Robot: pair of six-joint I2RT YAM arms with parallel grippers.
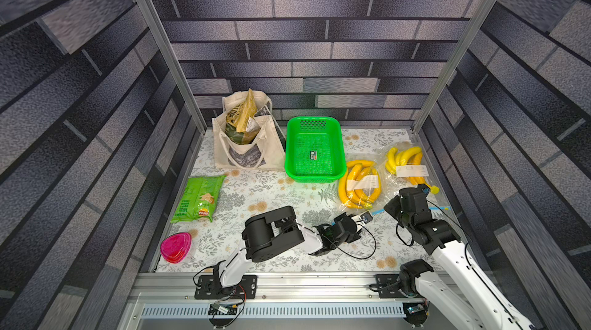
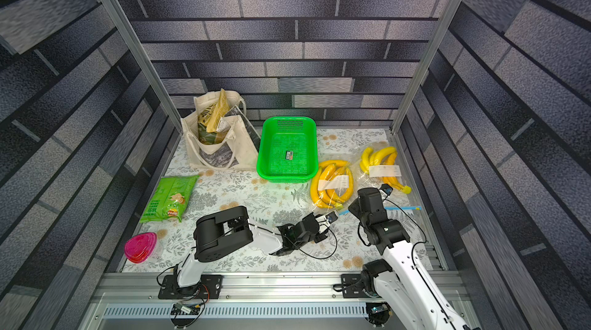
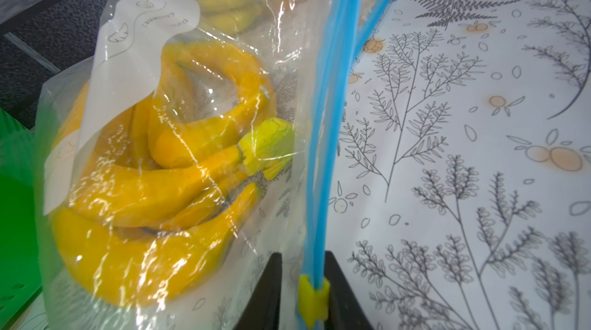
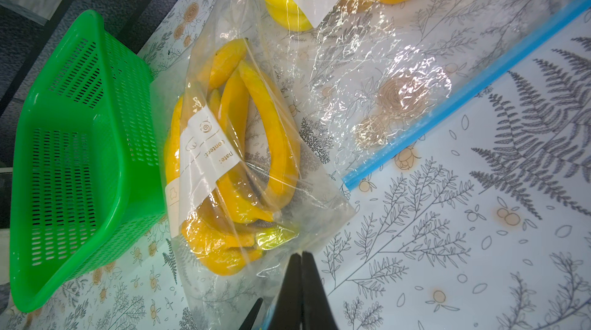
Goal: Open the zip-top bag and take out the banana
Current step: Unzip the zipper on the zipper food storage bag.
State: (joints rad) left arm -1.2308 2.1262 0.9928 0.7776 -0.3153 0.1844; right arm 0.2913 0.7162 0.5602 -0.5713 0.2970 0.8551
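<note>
A clear zip-top bag (image 1: 359, 203) holding a bunch of yellow bananas (image 1: 358, 184) lies to the right of the green basket. In the left wrist view its blue zip strip (image 3: 323, 152) runs up from a yellow slider (image 3: 313, 296). My left gripper (image 3: 303, 255) straddles that slider, narrowly open. One finger lies against the slider, and a thin gap of clear film shows at the other. In both top views the left gripper (image 1: 367, 216) sits at the bag's near corner. My right gripper (image 4: 301, 253) is shut, pinching the bag's plastic edge just below the banana stems (image 4: 275, 235).
A second bag of bananas (image 1: 406, 165) lies at the far right, its blue strip (image 4: 463, 88) close to the first bag. The green basket (image 1: 315, 149) stands behind. A cloth tote (image 1: 246, 139), a green chips bag (image 1: 198, 199) and a pink container (image 1: 176, 247) sit to the left.
</note>
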